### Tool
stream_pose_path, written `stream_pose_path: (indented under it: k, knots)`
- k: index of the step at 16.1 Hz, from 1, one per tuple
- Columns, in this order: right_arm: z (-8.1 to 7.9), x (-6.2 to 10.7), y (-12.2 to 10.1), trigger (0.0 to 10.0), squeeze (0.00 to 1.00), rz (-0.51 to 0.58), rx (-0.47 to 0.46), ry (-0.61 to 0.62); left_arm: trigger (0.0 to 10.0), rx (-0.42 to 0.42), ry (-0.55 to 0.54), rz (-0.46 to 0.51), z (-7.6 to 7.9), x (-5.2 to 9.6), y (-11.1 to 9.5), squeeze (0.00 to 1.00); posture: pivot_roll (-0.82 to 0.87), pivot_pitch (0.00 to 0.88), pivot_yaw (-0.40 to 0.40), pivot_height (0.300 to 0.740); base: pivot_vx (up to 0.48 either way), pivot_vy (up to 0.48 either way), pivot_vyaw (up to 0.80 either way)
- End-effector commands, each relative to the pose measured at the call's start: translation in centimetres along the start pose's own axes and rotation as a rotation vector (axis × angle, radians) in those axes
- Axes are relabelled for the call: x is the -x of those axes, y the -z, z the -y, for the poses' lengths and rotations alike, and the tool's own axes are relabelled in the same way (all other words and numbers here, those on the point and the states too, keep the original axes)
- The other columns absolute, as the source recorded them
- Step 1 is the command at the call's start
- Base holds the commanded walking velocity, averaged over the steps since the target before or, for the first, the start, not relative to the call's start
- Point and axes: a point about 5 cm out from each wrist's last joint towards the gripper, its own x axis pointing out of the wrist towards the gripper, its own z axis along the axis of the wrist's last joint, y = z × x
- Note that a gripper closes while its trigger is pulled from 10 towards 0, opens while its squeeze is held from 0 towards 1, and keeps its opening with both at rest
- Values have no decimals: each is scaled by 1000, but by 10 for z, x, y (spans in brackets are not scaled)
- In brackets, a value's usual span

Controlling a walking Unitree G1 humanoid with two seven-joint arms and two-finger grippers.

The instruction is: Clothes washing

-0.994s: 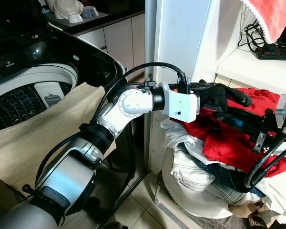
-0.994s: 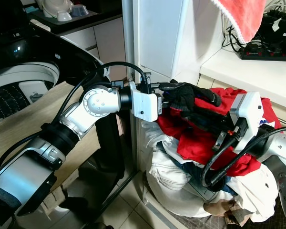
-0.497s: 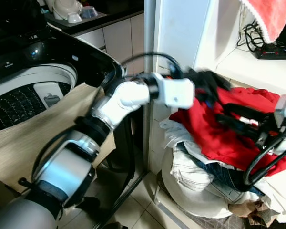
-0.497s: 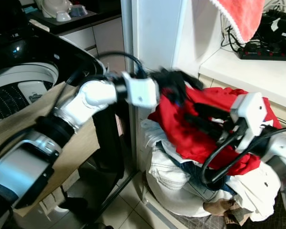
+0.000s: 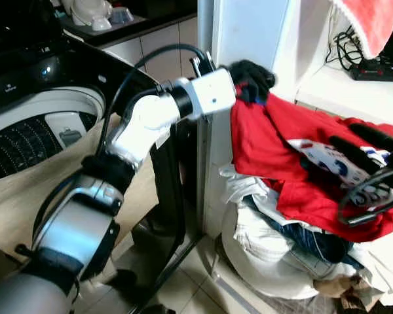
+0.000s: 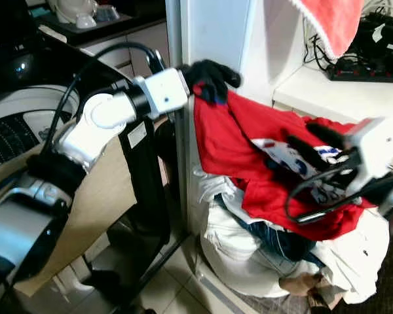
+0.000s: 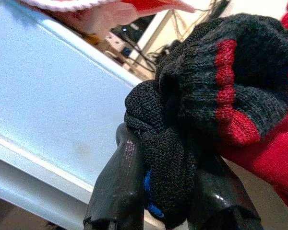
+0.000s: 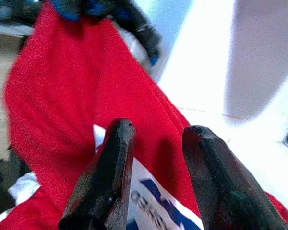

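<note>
Since a second ago our left gripper (image 5: 249,78) has risen toward the upper middle of the frame, and the red shirt (image 5: 285,154) now hangs stretched from it instead of lying bunched on the pile. We see its fingers (image 7: 120,187) closed on a dark knitted cuff (image 7: 206,110) with red stripes, with the shirt's red cloth caught alongside it. Our right gripper (image 6: 308,147) has also shifted; it sits at the right of the frame over the shirt's white printed patch (image 5: 334,163), its two fingers (image 8: 105,177) parted with nothing between them. Below the shirt, at the lower right, lies the heap of laundry (image 5: 268,242), white and denim pieces among it. At the left of the frame the washing machine (image 5: 46,124) stands open, a beige cloth (image 5: 52,190) draped over its front edge. A pink towel (image 5: 370,19) hangs at the upper right.
</note>
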Motion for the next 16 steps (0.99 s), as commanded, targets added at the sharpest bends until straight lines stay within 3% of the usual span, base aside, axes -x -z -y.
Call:
stream_pose_path:
  k: [1,2,3,4,5,9,10,11,13,14,15,16]
  knots:
    - [-3,-3,5,10000,0,-9,-8,15,0,12,25,26,7,-1,-4,0,-170,0,53,740,0,0,0]
    - [-4,-4,5,10000,0,4,-25,9,0,21,30,34,9,-2,-6,0,-158,0,54,740,0,0,0]
    - [-9,-6,0,10000,0,54,-101,-21,0,53,43,50,13,-4,-10,0,-158,0,60,740,0,0,0]
    - [-15,-9,-8,10000,906,118,-175,-60,0,99,51,63,17,-6,-13,0,-158,0,60,740,0,0,0]
    - [-16,-10,-10,10000,1000,130,-186,-65,0,115,51,68,18,-7,-14,0,-160,0,63,740,0,0,0]
    - [-24,-22,-2,10000,1000,50,-143,-43,0,247,49,174,27,-17,-34,0,-164,0,69,740,0,0,0]
    - [-22,-25,-5,10000,918,61,-134,-3,0,277,61,205,31,-20,-41,0,-164,0,69,740,0,0,0]
    - [-19,-26,-8,10000,0,79,-127,27,0,292,60,215,34,-23,-44,0,-162,0,65,740,0,0,0]
    - [1,-25,-10,10000,0,19,-85,212,0,316,11,217,34,-40,-52,0,-158,0,55,740,0,0,0]
    - [15,-18,-6,10000,0,-47,-36,357,0,366,-46,213,28,-54,-60,0,-161,0,56,740,0,0,0]
    - [20,-15,-4,10000,0,-70,-24,410,0,375,-55,216,28,-59,-63,0,-161,0,56,740,0,0,0]
    - [34,-3,1,10000,0,-128,-16,578,0,413,-34,208,38,-74,-73,0,-176,0,68,740,0,0,0]
